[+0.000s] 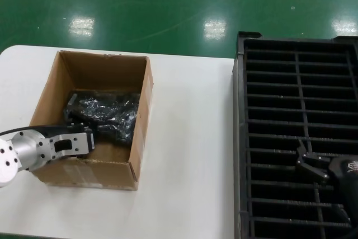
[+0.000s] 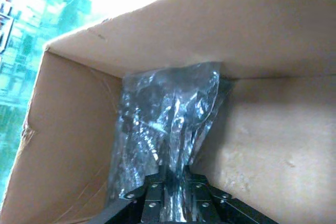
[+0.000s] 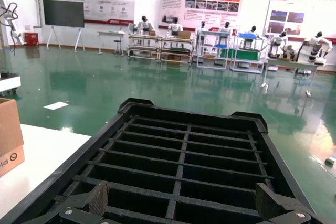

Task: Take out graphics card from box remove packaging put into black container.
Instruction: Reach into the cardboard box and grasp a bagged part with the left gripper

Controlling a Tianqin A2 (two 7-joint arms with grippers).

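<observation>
black container [image 1: 296,138]: rigid crate, right gripper [image 3: 181,205] hovers above its slots, fingers spread wide, empty
box [image 1: 84,71]: light cardboard around left gripper [image 2: 170,192]
packaging [image 2: 168,114]: slippery, crinkly film pinched between the left fingers (card inside unseen; presumably stiff, fragile), best held by an edge

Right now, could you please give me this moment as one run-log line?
left gripper: shut on antistatic bag in cardboard box | right gripper: open over black crate

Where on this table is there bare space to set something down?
A wide bare strip of white table runs between the box and the black container. The box is crowded: the packaging and left gripper fill it. The right gripper hangs over the container's slots.
</observation>
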